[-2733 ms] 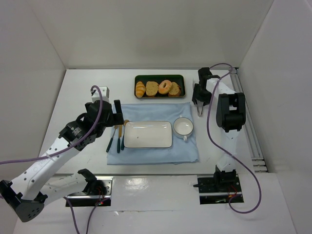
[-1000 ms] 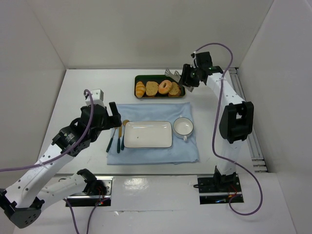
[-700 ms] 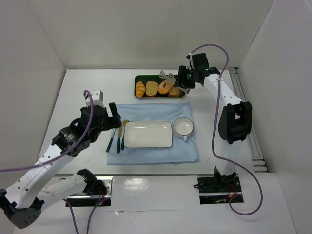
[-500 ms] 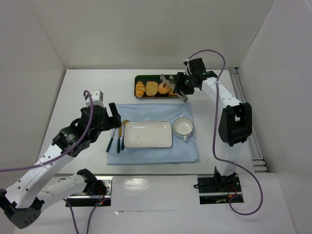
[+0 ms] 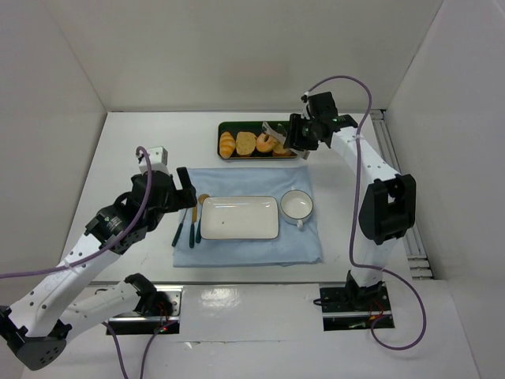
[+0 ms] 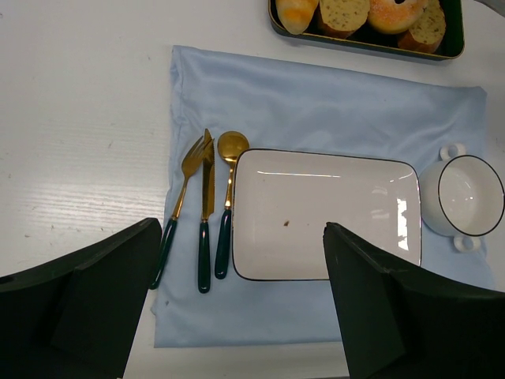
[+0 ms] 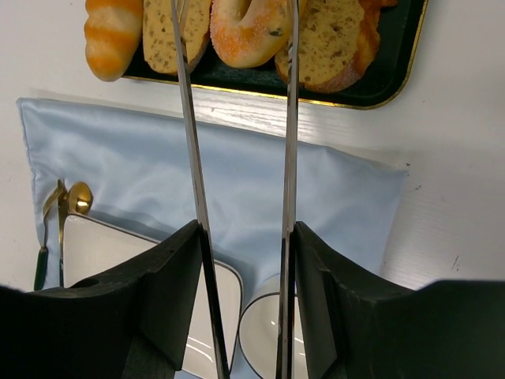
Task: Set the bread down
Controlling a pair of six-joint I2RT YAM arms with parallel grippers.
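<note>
The bread, a golden-orange bagel, lies in a dark green tray between two brown slices; it also shows in the top view, partly hidden by my right gripper. My right gripper is part open, holding metal tongs, their long blades reaching over either side of the bagel; the right blade is at the bagel's edge, the left blade over the neighbouring slice. In the top view this gripper is over the tray's right half. My left gripper is open and empty above the cloth's left part.
A ridged yellow roll is at the tray's left end. A white rectangular plate and a small white bowl sit on a light blue cloth. A fork, knife and spoon lie left of the plate.
My right arm swung from the table's right side over to the tray and brought the tongs up over the bagel. My left arm drew back a little, then stayed still.
</note>
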